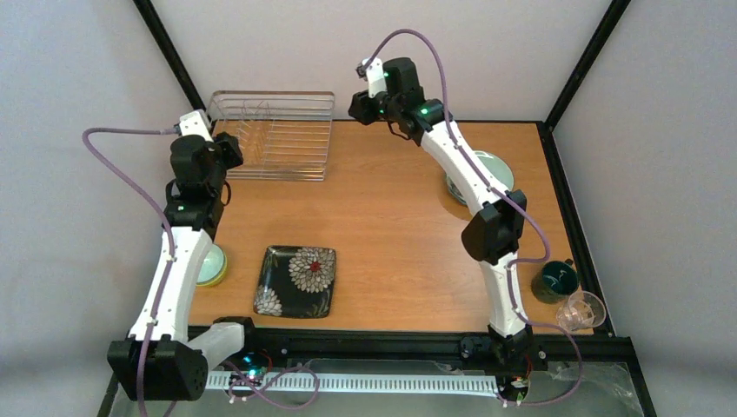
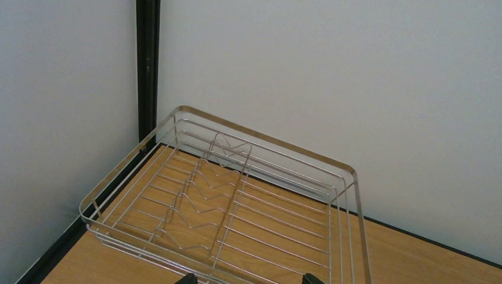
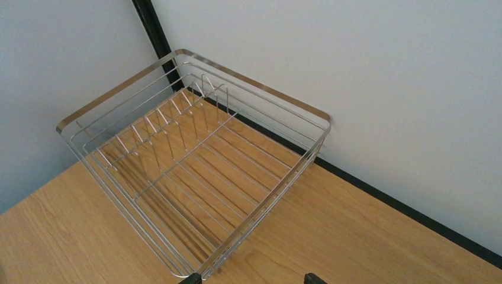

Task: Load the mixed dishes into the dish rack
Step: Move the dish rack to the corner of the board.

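The dish rack (image 1: pixel 271 135) is a silvery wire rack at the table's back left, with nothing in it (image 2: pixel 237 195) (image 3: pixel 195 160). My left gripper (image 1: pixel 230 149) hovers at its near left side, open, fingertips apart at the bottom of the left wrist view (image 2: pixel 250 279). My right gripper (image 1: pixel 356 108) hangs just right of the rack, open and holding nothing (image 3: pixel 254 279). A black square floral plate (image 1: pixel 296 281) lies near the front. A pale mint plate (image 1: pixel 497 167) sits partly under the right arm. A dark green mug (image 1: pixel 554 280) and a clear glass cup (image 1: pixel 582 310) stand front right.
A yellow-green bowl (image 1: pixel 213 266), pale mint inside, sits at the front left, half hidden by the left arm. Black frame posts and white walls close in the table's back and sides. Purple cables loop off both arms.
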Robot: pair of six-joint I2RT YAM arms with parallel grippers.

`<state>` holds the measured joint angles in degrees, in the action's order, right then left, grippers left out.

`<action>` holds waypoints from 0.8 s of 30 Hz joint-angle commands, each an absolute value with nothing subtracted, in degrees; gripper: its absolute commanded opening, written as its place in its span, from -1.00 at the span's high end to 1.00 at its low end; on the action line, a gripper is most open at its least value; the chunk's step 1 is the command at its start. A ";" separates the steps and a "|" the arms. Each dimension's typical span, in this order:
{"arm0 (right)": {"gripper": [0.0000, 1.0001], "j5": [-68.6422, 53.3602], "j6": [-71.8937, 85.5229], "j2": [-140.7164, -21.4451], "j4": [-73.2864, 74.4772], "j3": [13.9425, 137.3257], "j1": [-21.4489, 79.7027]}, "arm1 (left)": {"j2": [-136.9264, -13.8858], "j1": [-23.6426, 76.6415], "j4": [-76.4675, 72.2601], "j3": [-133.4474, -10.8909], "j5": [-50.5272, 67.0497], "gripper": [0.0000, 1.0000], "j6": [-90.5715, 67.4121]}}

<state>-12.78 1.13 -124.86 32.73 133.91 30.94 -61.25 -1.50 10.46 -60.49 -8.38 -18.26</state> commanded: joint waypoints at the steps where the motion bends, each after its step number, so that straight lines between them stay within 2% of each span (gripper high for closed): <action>1: -0.99 -12.90 2.02 -127.46 33.17 136.22 32.51 | -62.53 -1.24 12.33 -63.42 -11.43 -0.99 -16.72; 16: -0.99 -9.99 10.31 -135.25 31.10 136.50 34.81 | -62.63 -1.30 11.96 -60.96 -9.42 -0.99 -18.75; 24: -0.99 -6.65 13.29 -140.97 30.70 140.93 36.53 | -61.42 -1.30 12.07 -59.80 -10.75 -0.99 -20.44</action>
<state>-9.15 10.66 -138.32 31.59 138.54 35.35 -62.63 -1.50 11.03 -60.34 -9.72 -18.92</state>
